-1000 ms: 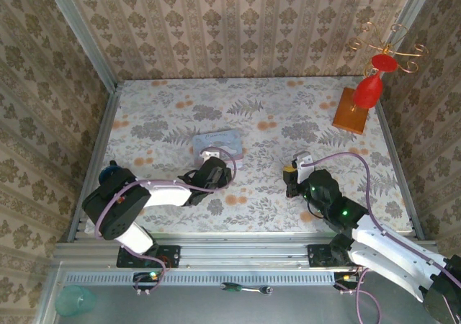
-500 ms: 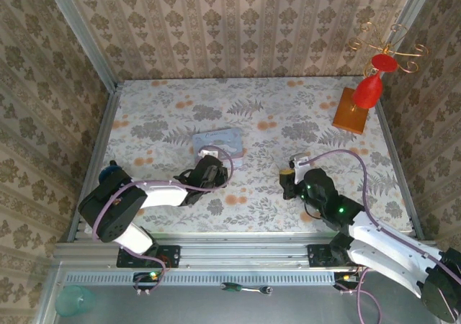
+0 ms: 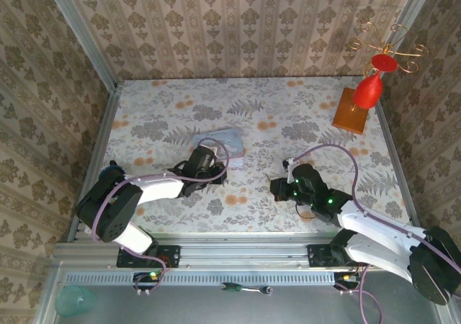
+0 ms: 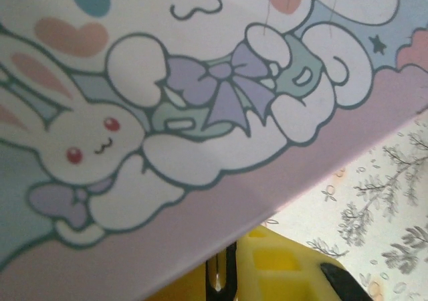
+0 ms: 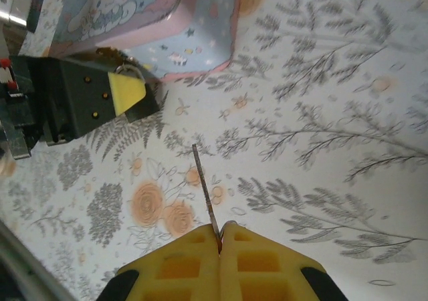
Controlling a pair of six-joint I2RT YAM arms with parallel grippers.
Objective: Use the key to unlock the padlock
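**Enclosure and furnishings**

Walls (image 3: 238, 21): beige damask wallpaper on three sides.
Table (image 3: 302, 101): pale cloth printed with grey leaves and orange flowers.
Metal rail (image 3: 238, 250): runs along the near edge.
Far right corner: red ornament (image 3: 371, 86), possibly glass, on a wooden block (image 3: 351, 115).
Light: soft and even.

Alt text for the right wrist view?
The right gripper, shut on a thin key, points it across the floral table toward the left gripper, which grips the padlock beside a pastel tin.
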